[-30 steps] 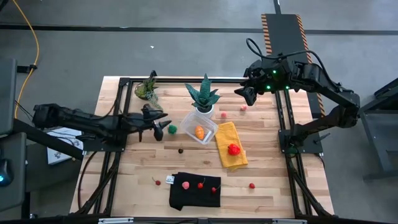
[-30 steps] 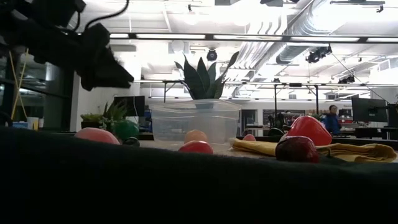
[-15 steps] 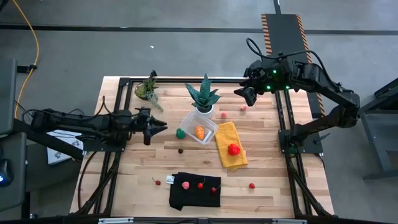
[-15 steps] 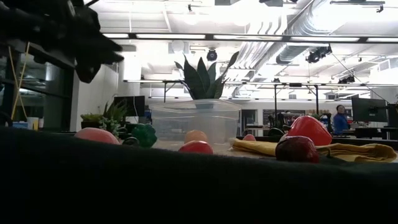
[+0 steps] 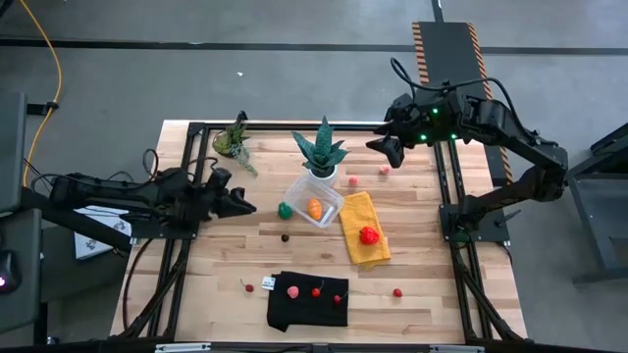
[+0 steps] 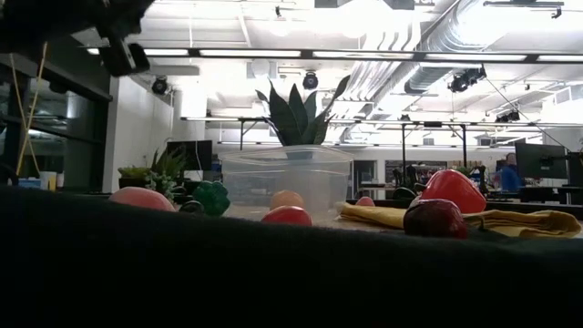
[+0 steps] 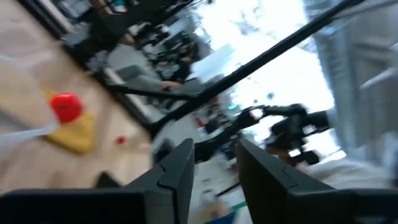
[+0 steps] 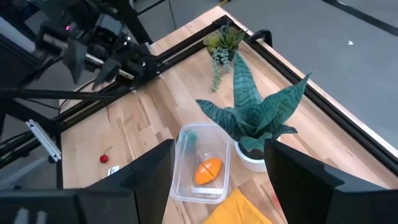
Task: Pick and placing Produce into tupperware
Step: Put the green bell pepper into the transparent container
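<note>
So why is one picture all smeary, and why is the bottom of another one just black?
The left wrist view is streaked with motion blur, so the yellow cloth and the red fruit on it look soft. In the low view the black cloth sits close in front of the camera and fills the bottom, while bright ceiling lights leave the tupperware dim and backlit.

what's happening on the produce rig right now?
The left claw holds nothing and sits off to the left of the tupperware. A green piece lies on the table against the tub's left wall, outside it. Only an orange piece is inside. The right claw waits open, raised over the table's far right corner. A red piece rests on the yellow cloth; more lie on the black cloth.
</note>
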### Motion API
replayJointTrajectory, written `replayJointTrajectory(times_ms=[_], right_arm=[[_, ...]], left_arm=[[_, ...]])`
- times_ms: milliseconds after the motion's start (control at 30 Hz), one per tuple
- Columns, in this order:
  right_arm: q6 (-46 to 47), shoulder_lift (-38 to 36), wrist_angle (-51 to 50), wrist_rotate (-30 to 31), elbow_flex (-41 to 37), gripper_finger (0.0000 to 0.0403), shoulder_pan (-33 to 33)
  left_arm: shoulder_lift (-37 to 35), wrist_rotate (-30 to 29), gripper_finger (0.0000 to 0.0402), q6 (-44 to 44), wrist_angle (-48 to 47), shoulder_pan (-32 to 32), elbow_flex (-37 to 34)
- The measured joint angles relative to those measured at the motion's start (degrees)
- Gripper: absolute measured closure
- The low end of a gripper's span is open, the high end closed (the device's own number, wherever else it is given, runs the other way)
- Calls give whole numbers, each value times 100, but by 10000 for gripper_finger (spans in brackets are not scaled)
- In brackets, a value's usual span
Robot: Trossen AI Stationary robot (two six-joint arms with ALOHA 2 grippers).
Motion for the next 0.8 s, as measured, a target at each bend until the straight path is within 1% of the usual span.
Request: replayJointTrajectory(times_ms=[100, 233, 333, 400, 467, 533, 600, 700, 800], right_arm=[[-98, 0, 0, -130, 0, 164, -1], [-245, 0, 0, -203, 0, 164, 1], [-353, 0, 2, -234, 0, 164, 1], [-410, 0, 2, -234, 0, 164, 1], [-453, 0, 4, -234, 0, 164, 1], [-486, 0, 4, -264, 0, 164, 4], [-491, 0, 4, -328, 0, 164, 55], [-513, 0, 2, -370, 0, 164, 183], [-459, 0, 1, -370, 0, 164, 313]], left_arm=[[-2, 37, 256, -574, 552, -1, 0], [0, 50, 215, -1288, 1039, -1, 0], [0, 73, 194, -1623, 1180, -1, 0], [2, 51, 187, -1710, 1169, -1, 0], [3, -82, 184, -1647, 1148, -1, 0], [28, -228, 185, -1294, 1115, -1, 0], [52, -253, 189, -911, 978, 1, 0], [83, -263, 196, -386, 626, -1, 0], [87, -227, 193, -25, 123, -1, 0]])
